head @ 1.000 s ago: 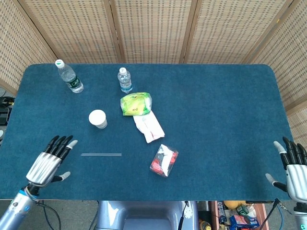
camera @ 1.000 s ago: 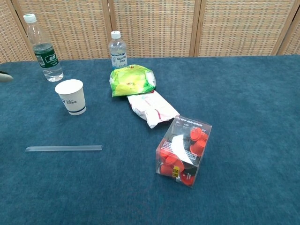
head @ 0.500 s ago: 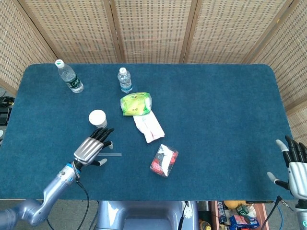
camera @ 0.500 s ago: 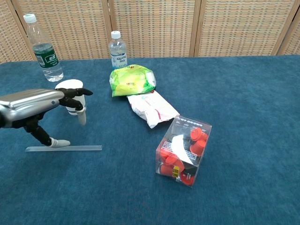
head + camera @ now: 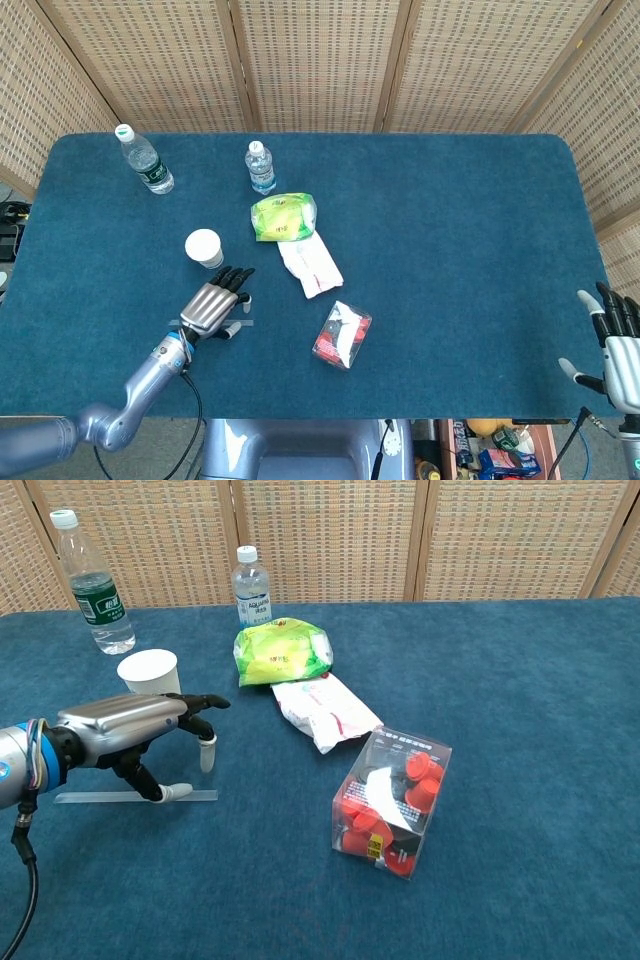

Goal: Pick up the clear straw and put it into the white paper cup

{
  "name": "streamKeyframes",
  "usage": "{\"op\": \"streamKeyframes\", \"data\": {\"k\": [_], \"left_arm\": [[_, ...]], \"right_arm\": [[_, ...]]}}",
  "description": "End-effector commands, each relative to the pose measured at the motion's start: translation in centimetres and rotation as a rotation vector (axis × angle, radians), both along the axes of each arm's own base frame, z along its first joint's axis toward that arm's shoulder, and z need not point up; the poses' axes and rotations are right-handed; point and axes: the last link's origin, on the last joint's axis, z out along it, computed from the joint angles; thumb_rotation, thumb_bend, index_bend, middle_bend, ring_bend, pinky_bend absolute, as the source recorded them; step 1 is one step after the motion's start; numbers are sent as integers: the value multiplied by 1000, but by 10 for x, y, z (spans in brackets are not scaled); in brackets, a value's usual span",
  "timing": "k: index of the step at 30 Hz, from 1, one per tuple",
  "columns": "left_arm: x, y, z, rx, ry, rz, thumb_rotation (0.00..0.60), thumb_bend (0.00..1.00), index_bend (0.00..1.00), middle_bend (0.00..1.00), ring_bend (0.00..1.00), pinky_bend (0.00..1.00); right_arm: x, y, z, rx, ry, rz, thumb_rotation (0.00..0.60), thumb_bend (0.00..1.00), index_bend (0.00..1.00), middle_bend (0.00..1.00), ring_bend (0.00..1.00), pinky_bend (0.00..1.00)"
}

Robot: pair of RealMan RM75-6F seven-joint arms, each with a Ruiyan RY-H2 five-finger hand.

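Note:
The clear straw (image 5: 95, 798) lies flat on the blue table, left of centre, and its right end (image 5: 245, 323) pokes out past my left hand. The white paper cup (image 5: 203, 247) stands upright just beyond it, its lower part hidden by my hand in the chest view (image 5: 150, 668). My left hand (image 5: 215, 303) hovers over the straw's middle with fingers spread (image 5: 135, 728). Its thumb tip (image 5: 178, 791) touches the straw, and nothing is held. My right hand (image 5: 620, 345) is open at the table's front right corner, far from the straw.
Two water bottles (image 5: 143, 160) (image 5: 260, 167) stand at the back. A green bag (image 5: 282, 650) and a white packet (image 5: 325, 712) lie right of the cup. A clear box of red items (image 5: 392, 802) sits near the middle front.
My left hand has moved right and forward along the straw, so it now covers the straw's middle and the thumb touches it. The right hand sank slightly.

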Motion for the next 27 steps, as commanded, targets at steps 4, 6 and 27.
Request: {"op": "streamKeyframes", "data": {"k": [4, 6, 27], "left_arm": [[2, -1, -7, -10, 7, 13, 600, 372, 467, 0, 0, 0], [2, -2, -8, -12, 10, 14, 600, 373, 467, 0, 0, 0], [0, -3, -18, -6, 37, 39, 600, 372, 499, 0, 0, 0]], "right_arm": [[-1, -1, 0, 7, -4, -3, 600, 0, 0, 0, 0, 0], [-1, -1, 0, 8, -4, -3, 600, 0, 0, 0, 0, 0], [-3, -2, -1, 17, -9, -9, 600, 0, 0, 0, 0, 0]]}}
